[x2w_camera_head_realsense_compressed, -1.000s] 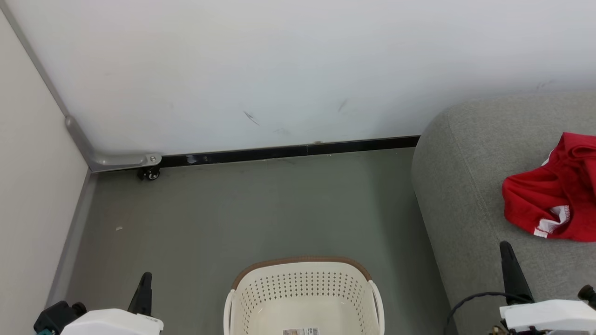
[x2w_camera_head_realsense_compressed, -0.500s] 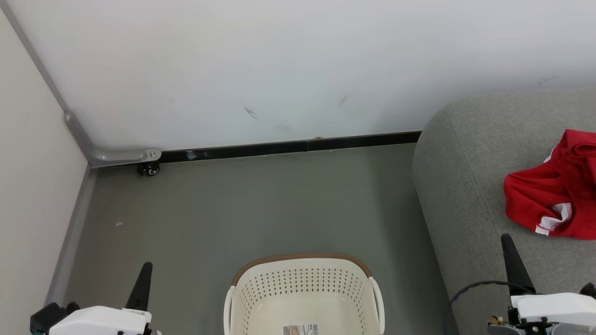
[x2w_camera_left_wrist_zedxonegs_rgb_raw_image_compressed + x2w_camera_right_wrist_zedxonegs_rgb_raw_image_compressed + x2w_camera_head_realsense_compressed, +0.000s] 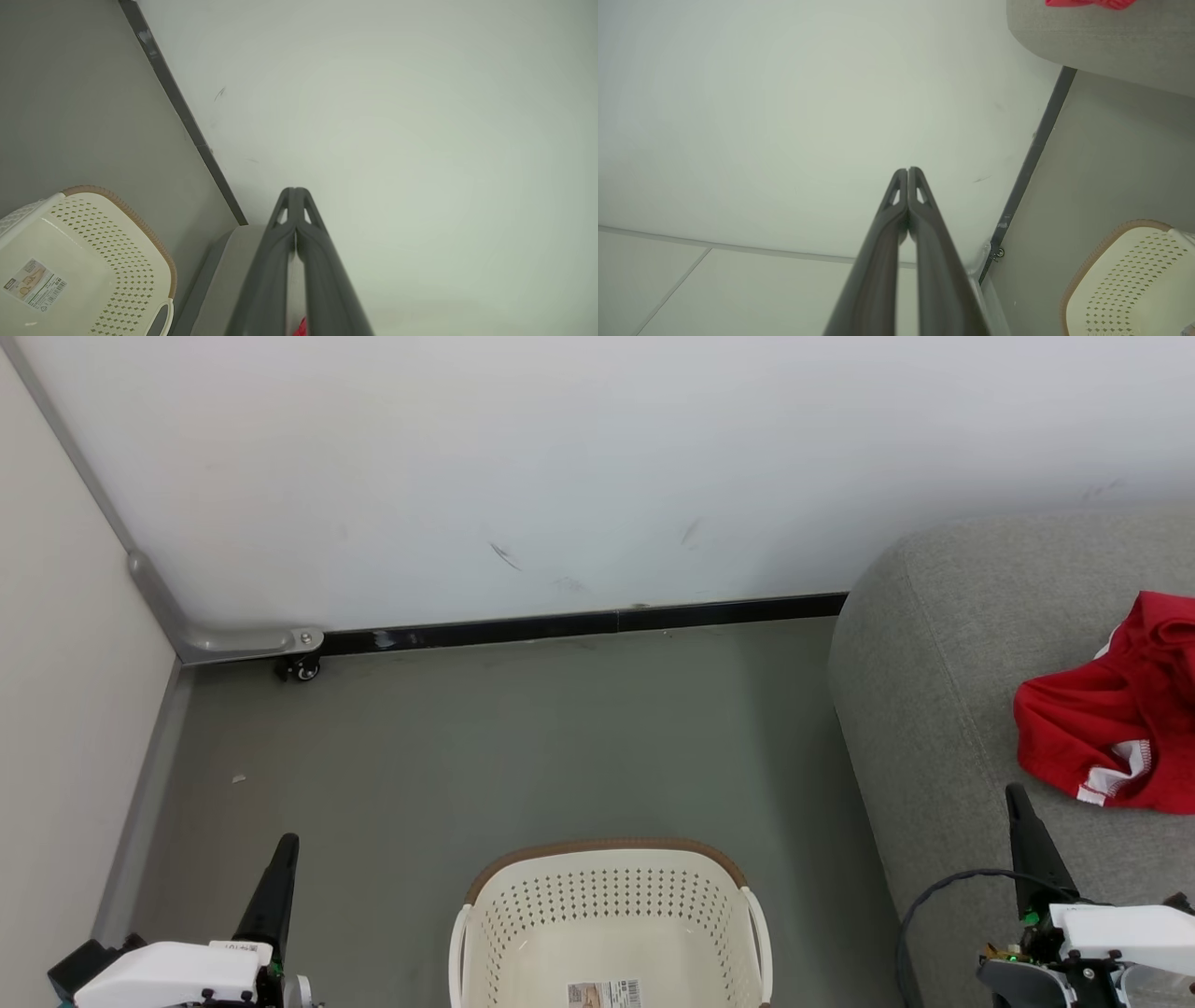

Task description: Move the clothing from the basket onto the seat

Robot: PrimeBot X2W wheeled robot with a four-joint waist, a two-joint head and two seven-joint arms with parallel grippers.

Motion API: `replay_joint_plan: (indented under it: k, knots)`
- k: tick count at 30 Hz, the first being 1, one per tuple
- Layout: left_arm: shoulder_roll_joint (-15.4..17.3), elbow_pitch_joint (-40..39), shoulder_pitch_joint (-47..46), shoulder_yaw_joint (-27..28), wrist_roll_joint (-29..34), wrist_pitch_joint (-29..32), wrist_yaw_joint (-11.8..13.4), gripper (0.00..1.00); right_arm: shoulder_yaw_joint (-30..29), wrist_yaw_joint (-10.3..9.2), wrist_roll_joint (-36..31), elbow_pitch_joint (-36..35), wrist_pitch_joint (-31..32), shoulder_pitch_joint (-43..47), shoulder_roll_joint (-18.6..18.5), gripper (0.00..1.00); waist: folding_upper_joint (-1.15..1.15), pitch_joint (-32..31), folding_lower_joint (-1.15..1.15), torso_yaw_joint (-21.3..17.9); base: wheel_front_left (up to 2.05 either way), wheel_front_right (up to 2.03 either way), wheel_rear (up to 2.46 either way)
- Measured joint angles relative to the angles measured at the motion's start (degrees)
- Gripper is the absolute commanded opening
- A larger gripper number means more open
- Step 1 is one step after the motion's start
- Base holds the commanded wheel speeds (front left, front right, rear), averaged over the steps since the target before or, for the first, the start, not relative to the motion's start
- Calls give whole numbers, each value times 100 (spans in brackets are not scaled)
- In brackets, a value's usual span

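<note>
Head view: the red clothing (image 3: 1111, 733) lies on the grey sofa seat (image 3: 934, 709), well apart from the cream laundry basket (image 3: 607, 848) standing on the floor between the left gripper (image 3: 288, 845) and the right gripper (image 3: 1015, 796). Left wrist view: its fingers (image 3: 271, 261) are pressed together. Right wrist view: its fingers (image 3: 882, 252) likewise meet.

Staged domestic corner, apparently in a test room. Right of frame: grey upholstered seat (image 3: 934, 728); bottom centre: laundry basket (image 3: 607, 901). Left: plain white partition panels (image 3: 560, 467) joined by a metal bracket (image 3: 233, 642) on a caster (image 3: 302, 669), grey floor (image 3: 513, 737).
</note>
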Motion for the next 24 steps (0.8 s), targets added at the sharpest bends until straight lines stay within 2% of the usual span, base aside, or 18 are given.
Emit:
replay_joint_plan:
  k: [12,24]
  knots:
    - [-63,-113,-8,138,-928,174,-240,0,-52,0,964,22,201,-229,-9,0,0,42,-1,7,0,0,0]
    - [-69,-155,-8,136,-988,172,-241,0,-69,0,987,22,202,-229,-10,0,0,43,-2,7,0,0,0]
